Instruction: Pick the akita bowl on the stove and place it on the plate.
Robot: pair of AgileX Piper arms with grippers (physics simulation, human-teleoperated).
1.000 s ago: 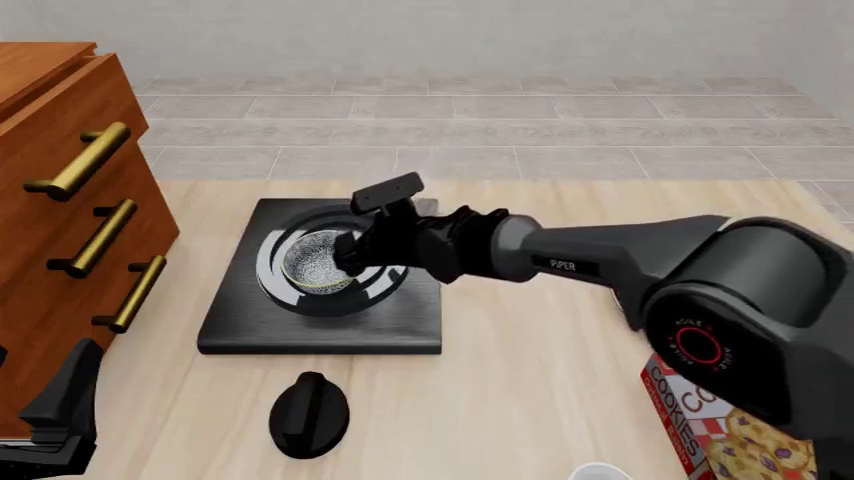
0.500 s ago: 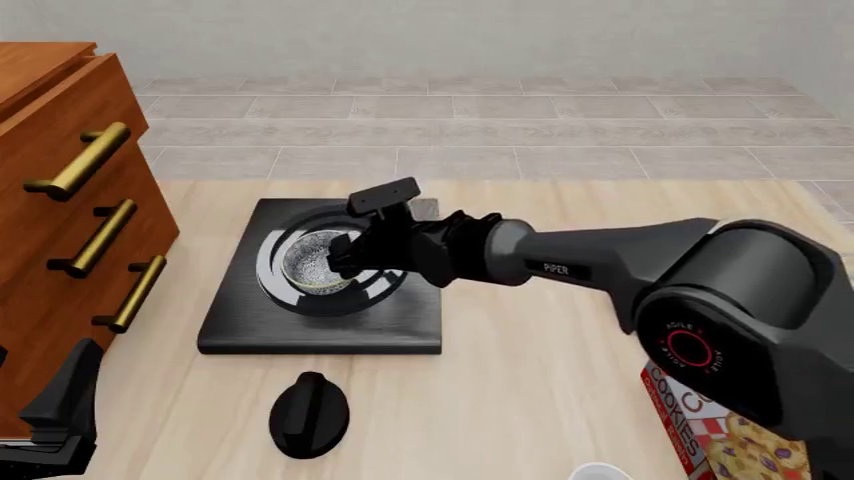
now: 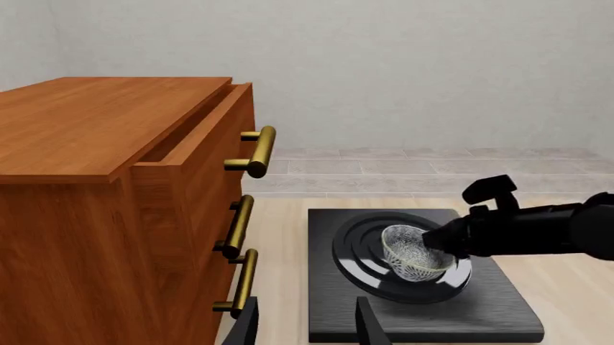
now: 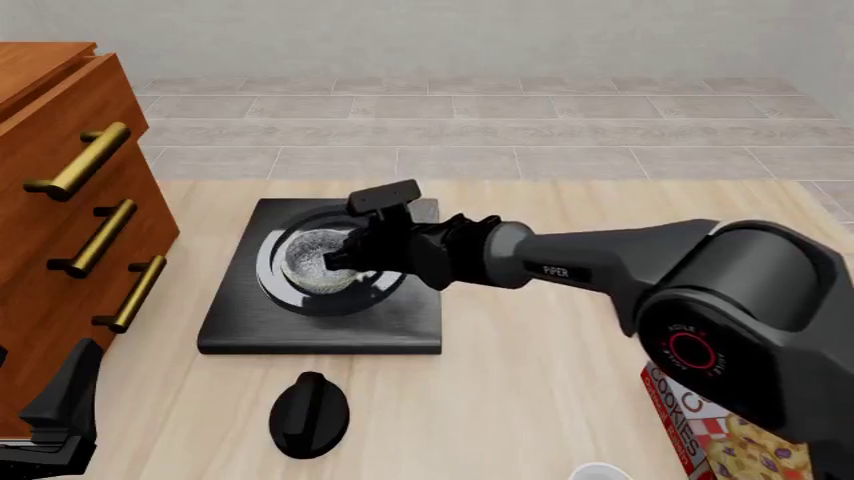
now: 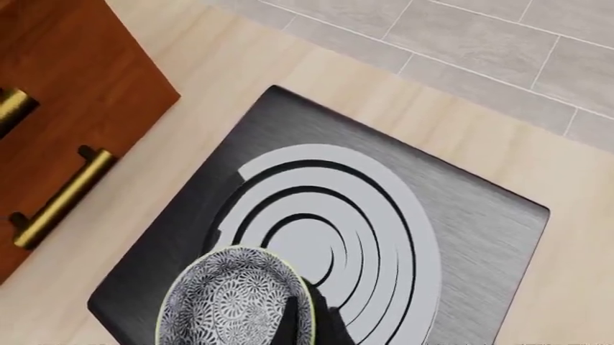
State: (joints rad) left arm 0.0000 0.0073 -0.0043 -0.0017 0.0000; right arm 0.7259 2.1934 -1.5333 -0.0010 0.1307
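The bowl (image 4: 320, 262) sits over the ring burner of the stove (image 4: 234, 325), and in the left wrist view it (image 3: 415, 253) looks tilted and perhaps just off the rings, though I cannot tell for certain whether it has left the surface. The right gripper (image 4: 350, 255) is at its near-right rim; the right wrist view shows one dark finger (image 5: 302, 323) against the rim with the bowl (image 5: 235, 302) beside it, so the jaws appear clamped on the rim.

Judged from this, the step in hand is the pick — grasp made, lift only starting. The plate's edge just shows from under the right arm, right of the stove, so the next move calls for raising the bowl clear of the stove, then carrying it to the plate while keeping the rim grip from slipping.

The left gripper (image 3: 305, 327) waits low by the wooden dresser (image 4: 54, 200), fingers apart and holding nothing. A black knob (image 4: 310, 412) lies on the table (image 4: 534, 380) in front of the stove, and a cookie box (image 4: 727, 440) stands at the near right.
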